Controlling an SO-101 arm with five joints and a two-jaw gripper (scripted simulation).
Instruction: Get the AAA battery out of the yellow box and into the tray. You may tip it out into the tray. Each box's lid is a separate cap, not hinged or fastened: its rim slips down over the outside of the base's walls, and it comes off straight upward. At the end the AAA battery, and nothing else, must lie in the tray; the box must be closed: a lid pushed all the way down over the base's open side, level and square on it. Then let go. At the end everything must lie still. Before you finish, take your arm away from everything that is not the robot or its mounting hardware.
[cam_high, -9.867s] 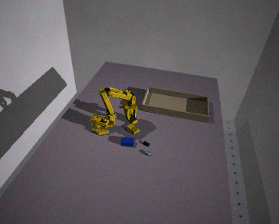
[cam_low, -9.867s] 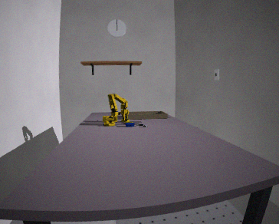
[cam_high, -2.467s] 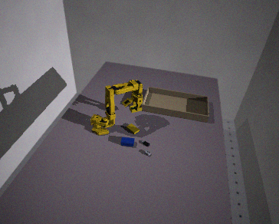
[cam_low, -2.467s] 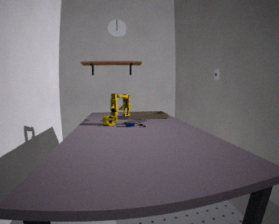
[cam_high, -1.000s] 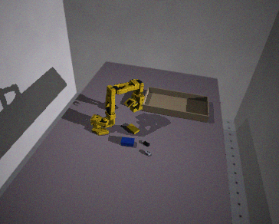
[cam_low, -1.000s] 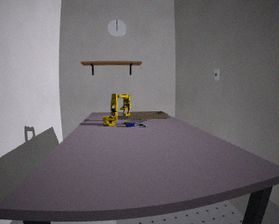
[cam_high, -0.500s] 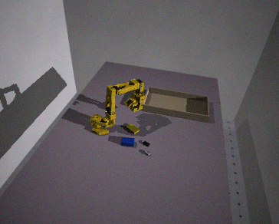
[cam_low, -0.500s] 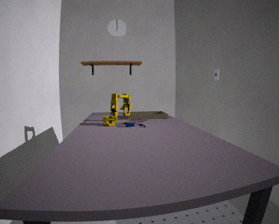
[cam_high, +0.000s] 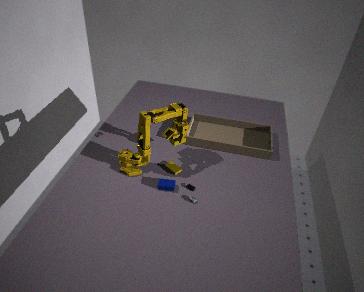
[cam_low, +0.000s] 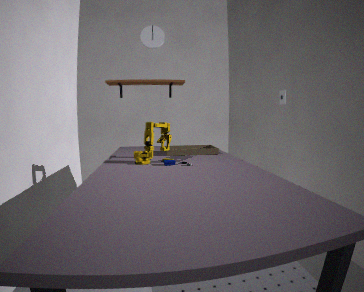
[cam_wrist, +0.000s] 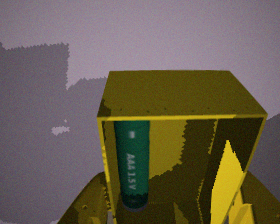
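My gripper (cam_high: 175, 136) (cam_wrist: 176, 200) is shut on the yellow box base, left of the tray and above the table. The yellow box (cam_high: 169, 133) (cam_wrist: 170, 95) is lidless and tilted, its open side facing the wrist camera. The green AAA battery (cam_wrist: 132, 160) lies inside it, along the left part in the wrist view. The fingertips are partly hidden behind the box. The wooden tray (cam_high: 220, 135) (cam_low: 192, 151) stands at the back right; no object shows in it, though its right end is in shadow. A yellow lid (cam_high: 173, 167) lies on the table near the arm's base.
A blue box (cam_high: 166, 185) (cam_low: 169, 162) stands on the table in front of the yellow lid. A small black object (cam_high: 189, 187) and a small grey object (cam_high: 193, 200) lie to its right. The tray's raised walls stand close to the right of the gripper in the top view.
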